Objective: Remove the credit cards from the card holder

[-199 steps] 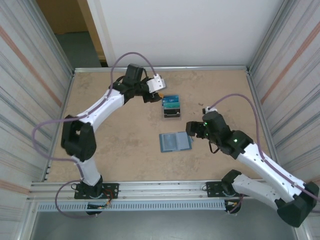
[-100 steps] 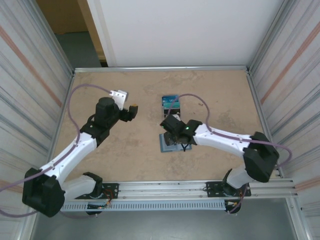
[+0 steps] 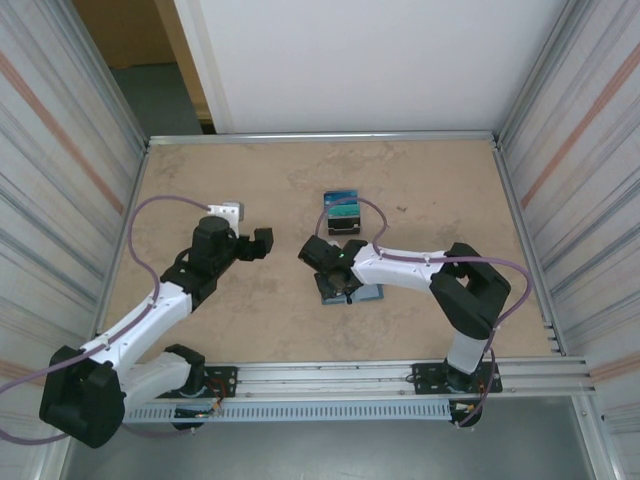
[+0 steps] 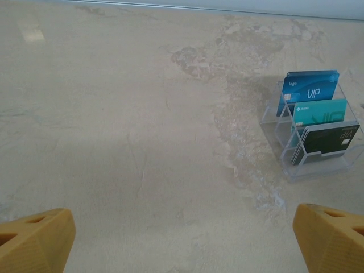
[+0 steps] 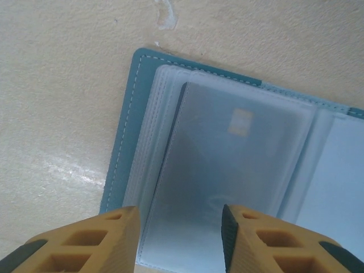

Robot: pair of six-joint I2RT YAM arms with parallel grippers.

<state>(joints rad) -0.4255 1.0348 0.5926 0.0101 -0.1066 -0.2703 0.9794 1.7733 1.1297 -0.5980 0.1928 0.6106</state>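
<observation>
The card holder (image 5: 121, 153) lies open on the table, a teal wallet with frosted clear sleeves; in the top view it (image 3: 369, 293) is partly under my right arm. One of the credit cards (image 5: 227, 159) shows through the top sleeve, its gold chip visible. My right gripper (image 5: 179, 239) hovers just over that sleeve, jaws partly open, nothing between them; from above it (image 3: 336, 274) sits at the wallet's left half. My left gripper (image 4: 185, 239) is wide open over bare table, left of the stand, and in the top view it (image 3: 262, 243) holds nothing.
A clear acrylic stand (image 4: 310, 153) holds three upright stacks of cards: blue (image 4: 310, 91), teal (image 4: 319, 111) and dark (image 4: 331, 140). From above the stand (image 3: 343, 212) sits just behind the wallet. Metal walls close in the table on both sides.
My left arm drew back from the stand toward the left and its gripper opened wide. My right arm swung left over the wallet and its jaws narrowed.
</observation>
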